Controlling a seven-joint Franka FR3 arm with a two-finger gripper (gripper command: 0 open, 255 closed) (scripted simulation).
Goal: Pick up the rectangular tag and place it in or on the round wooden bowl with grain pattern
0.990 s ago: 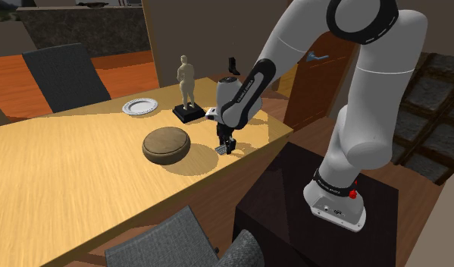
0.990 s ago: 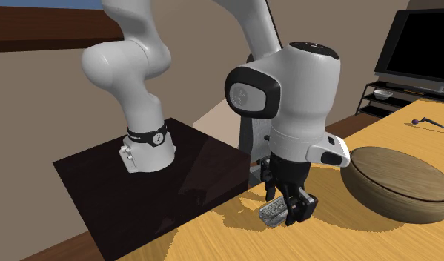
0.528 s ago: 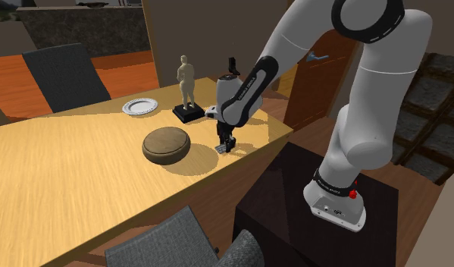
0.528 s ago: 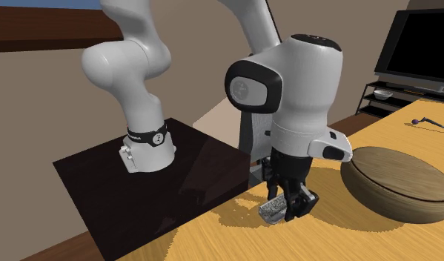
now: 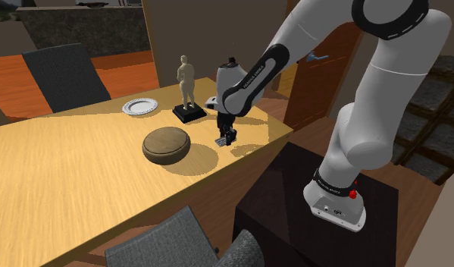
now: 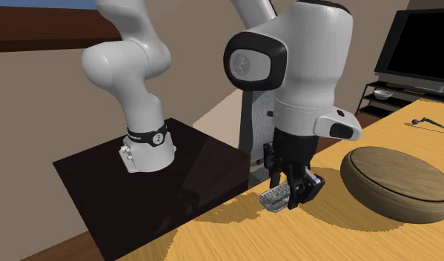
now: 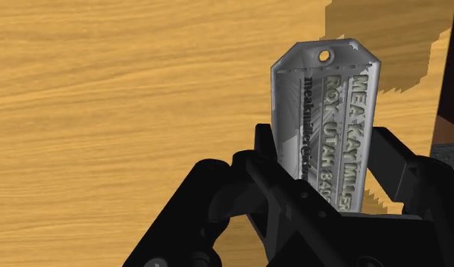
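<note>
Both jaws of the black gripper (image 6: 292, 194) pinch the grey rectangular embossed tag (image 7: 331, 114), held aloft at mid-frame; the round brown wooden bowl (image 5: 166, 144) sits near it, toward the shoulder view's left.

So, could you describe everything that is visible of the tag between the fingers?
The tag is a flat, grey, metal-looking rectangle with clipped corners and a small round hole near its free end. Rows of raised letters run along its length; "UTAH" is readable. The gripper clasps its other end between both fingers, hiding that part. It is held above the wooden table, touching nothing else.
</note>
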